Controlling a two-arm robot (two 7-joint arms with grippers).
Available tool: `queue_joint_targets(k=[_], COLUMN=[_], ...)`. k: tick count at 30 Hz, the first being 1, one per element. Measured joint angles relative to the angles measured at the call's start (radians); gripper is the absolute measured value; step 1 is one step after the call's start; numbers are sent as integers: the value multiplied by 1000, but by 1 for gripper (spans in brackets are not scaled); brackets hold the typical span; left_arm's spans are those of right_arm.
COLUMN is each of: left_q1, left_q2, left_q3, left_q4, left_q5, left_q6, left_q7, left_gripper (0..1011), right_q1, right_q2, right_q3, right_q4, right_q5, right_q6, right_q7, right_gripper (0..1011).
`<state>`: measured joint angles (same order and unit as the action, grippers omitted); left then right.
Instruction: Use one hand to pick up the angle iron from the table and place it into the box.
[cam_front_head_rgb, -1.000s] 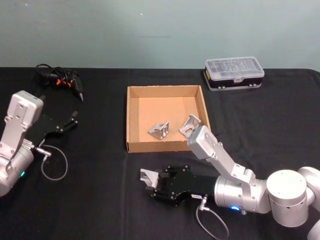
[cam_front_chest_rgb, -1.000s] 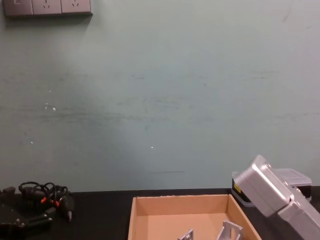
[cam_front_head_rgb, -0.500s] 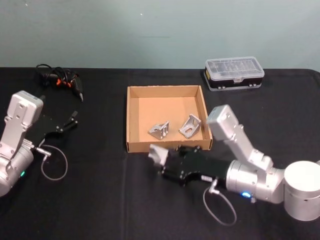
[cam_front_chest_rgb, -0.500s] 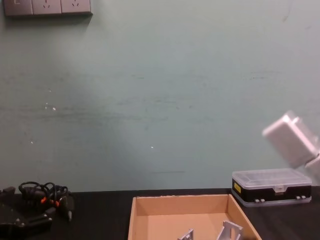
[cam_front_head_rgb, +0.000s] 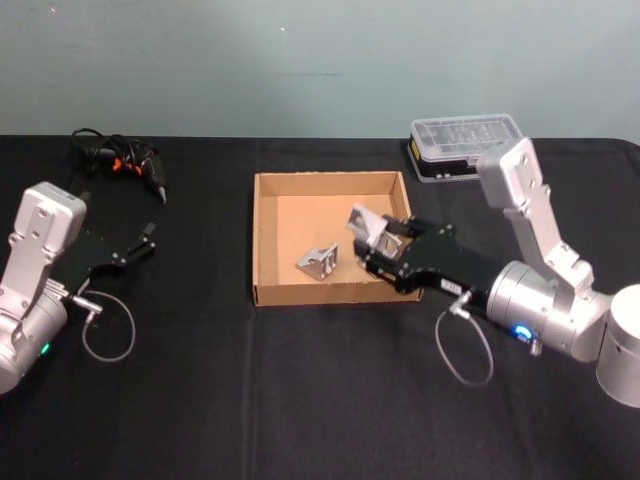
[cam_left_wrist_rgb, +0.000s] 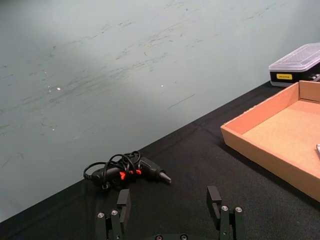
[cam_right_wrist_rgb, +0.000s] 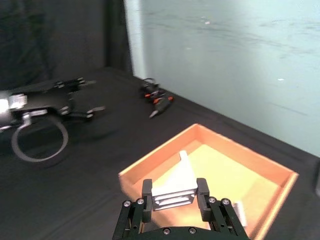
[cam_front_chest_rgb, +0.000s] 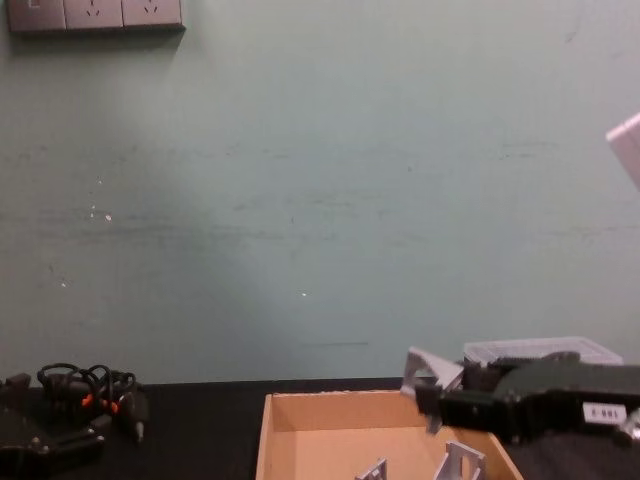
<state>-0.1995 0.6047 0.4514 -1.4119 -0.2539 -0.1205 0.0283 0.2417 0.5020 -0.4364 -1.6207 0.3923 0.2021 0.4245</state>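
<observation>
- The left gripper (cam_front_head_rgb: 150, 236) — black, on a boxy silver-grey arm — sits parked low over the left side of the matte black table (cam_front_head_rgb: 200, 400), its two slim fingers (cam_left_wrist_rgb: 123, 205) spread apart with nothing between them.
- Behind it, near the table's far edge, lies a tangled bundle of black cables (cam_front_head_rgb: 115, 158) with orange marks.
- The box (cam_front_head_rgb: 262, 240), shallow tan cardboard with plain low walls, sits at the middle of the table. On its floor lie two angular metal brackets: one (cam_front_head_rgb: 318, 260) left of centre, and another (cam_front_chest_rgb: 460, 463) by the right wall, seen from the chest view.
- The right gripper (cam_front_head_rgb: 383, 238) reaches in over the box's right wall and hangs above the inside. Its jaws are clamped on the angle iron (cam_front_head_rgb: 366, 224) — a pale grey folded metal piece with a ribbed face and a pointed corner — held in the air above the box floor, not touching it.
- Farther right, at the far edge, stands a black plastic case (cam_front_head_rgb: 466, 148) with a clear lid; its contents cannot be made out.
</observation>
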Motion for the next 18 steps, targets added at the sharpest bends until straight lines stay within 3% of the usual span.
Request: queue_joint_targets(k=[7,18], left_q1=[0,0], left_q2=[0,0], left_q3=[0,0], left_q4=[0,0], left_q5=[0,0], left_q6=[0,0], left_q7=[0,0], left_gripper=[1000,1000], right_q1=[39,125], right_q2=[-43,-127], right_q3=[24,4], right_q4=[41,140], right_q5=[-12,-68], right_q6=[29,74], right_q7=[-55,-95], right_gripper=[531,531])
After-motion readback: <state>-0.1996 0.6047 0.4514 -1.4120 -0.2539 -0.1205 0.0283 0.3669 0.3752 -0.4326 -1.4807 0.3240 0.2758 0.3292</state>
